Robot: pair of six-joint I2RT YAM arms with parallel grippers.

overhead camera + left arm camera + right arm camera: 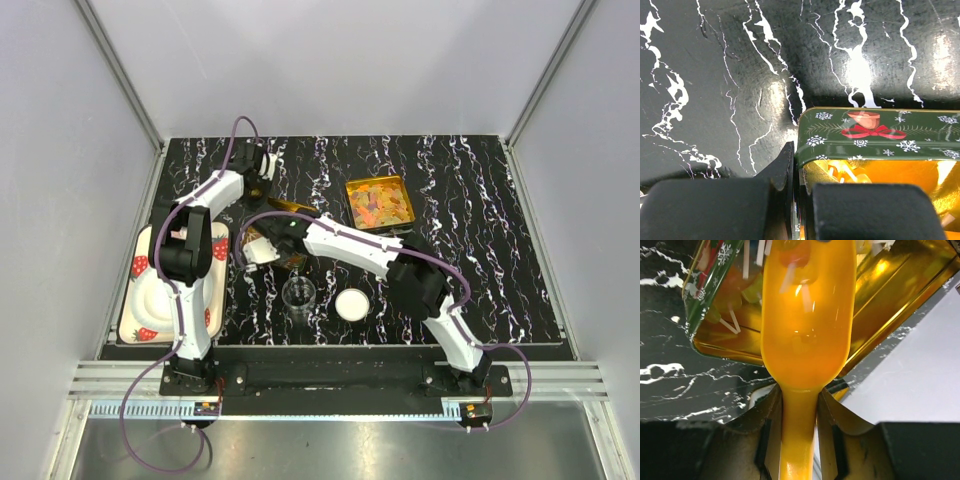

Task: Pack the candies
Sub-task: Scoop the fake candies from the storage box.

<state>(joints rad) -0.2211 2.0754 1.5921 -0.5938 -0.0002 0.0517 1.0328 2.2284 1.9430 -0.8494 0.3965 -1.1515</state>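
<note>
Gripping the yellow-orange scoop (807,335) by its narrow handle with the right jaws, closed in snugly on both sides of the stem. Pointing the scoop's long axis straight away from those jaws, bowl forward, out over the open mouth of the green tin (715,265). Seeing candies (730,285) lying inside that tin, just beyond and to the left of the bowl, with what look like a few more riding at the bowl's far lip. Pinching the tin's near wall with the left jaws, shut tight on the thin metal, one finger outside and one inside. Leaving the main heap of candies in the gold tin (348,205), well apart to the right and further back on the bench (480,250), nearer the right arm than the left. Judging the coming move to hinge on having the bowl's tip above the tin's opening rather than its rim, in order to tip the load forward along that axis and inside, not onto the bench. Noting also a clear glass (298,293) and a white disc (352,304) near the arms' bases, apart from both sets of jaws
</note>
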